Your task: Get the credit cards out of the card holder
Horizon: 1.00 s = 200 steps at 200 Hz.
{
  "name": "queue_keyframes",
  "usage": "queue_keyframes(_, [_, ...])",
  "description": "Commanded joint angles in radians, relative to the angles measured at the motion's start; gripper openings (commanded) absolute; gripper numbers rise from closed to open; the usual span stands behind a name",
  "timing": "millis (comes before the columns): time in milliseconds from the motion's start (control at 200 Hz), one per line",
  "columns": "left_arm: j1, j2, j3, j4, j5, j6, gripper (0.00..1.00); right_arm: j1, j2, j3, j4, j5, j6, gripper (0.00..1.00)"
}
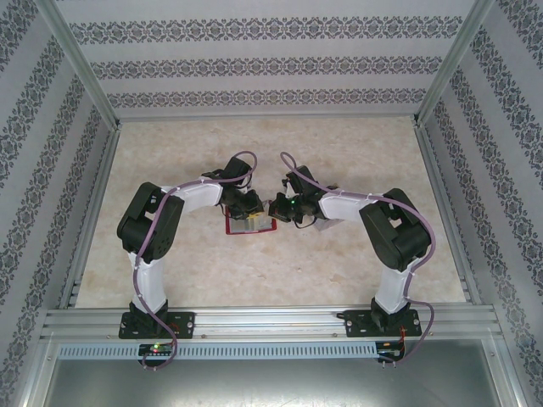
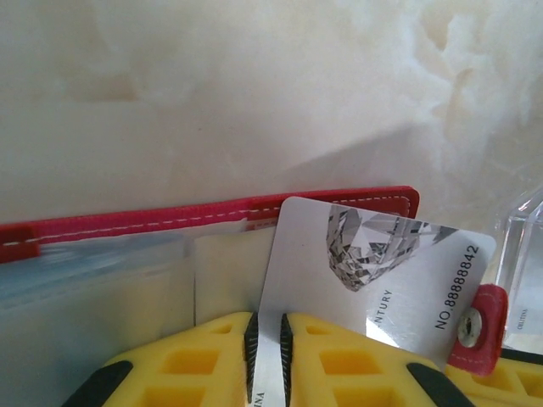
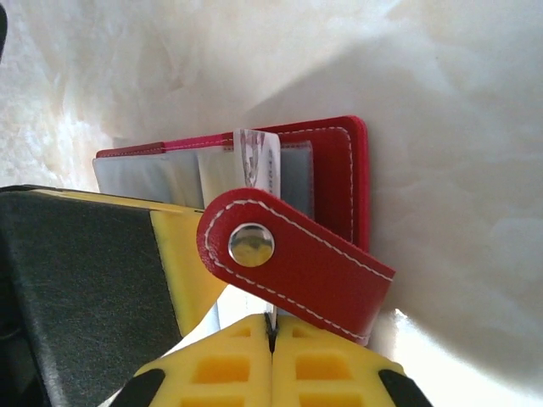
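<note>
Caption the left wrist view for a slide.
The left claw is slightly open over a silver card at the open red card holder.

The red holder point(image 3: 359, 186) lies open, pale panel up, just ahead of the right gripper point(image 3: 271, 331), with its snap tab point(image 3: 297, 263) folded over the fingertips. A silver, diamond-printed card point(image 2: 365, 271) stands tilted from it, the left gripper point(image 2: 269, 331) slightly open over it.
</note>
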Motion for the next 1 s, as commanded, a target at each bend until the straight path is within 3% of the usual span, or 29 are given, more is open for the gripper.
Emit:
queue_keyframes(0, [-0.006, 0.029, -0.004, -0.073, -0.014, 0.022, 0.25, -0.003, -0.033, 0.003, -0.035, 0.052, -0.02, 0.02])
queue_keyframes(175, [-0.006, -0.009, 0.007, -0.064, -0.008, 0.067, 0.37, -0.009, -0.104, -0.015, -0.107, 0.105, -0.096, 0.0])
queue_keyframes(390, [0.016, -0.092, 0.067, -0.081, 0.014, 0.083, 0.53, -0.008, -0.212, -0.021, -0.099, -0.003, -0.218, 0.0])
queue_keyframes(594, [0.063, -0.183, 0.132, -0.263, -0.146, 0.154, 0.6, -0.061, -0.334, -0.046, -0.096, -0.053, -0.326, 0.0])
queue_keyframes(729, [0.1, -0.251, 0.098, -0.293, -0.207, 0.165, 0.66, -0.137, -0.395, -0.068, -0.108, -0.081, -0.376, 0.0])
queue_keyframes(839, [0.113, -0.285, 0.064, -0.269, -0.186, 0.16, 0.69, -0.167, -0.41, -0.07, -0.11, -0.125, -0.392, 0.0])
queue_keyframes(994, [0.112, -0.273, 0.012, -0.169, -0.054, 0.134, 0.69, -0.165, -0.37, -0.076, -0.072, -0.146, -0.342, 0.0])
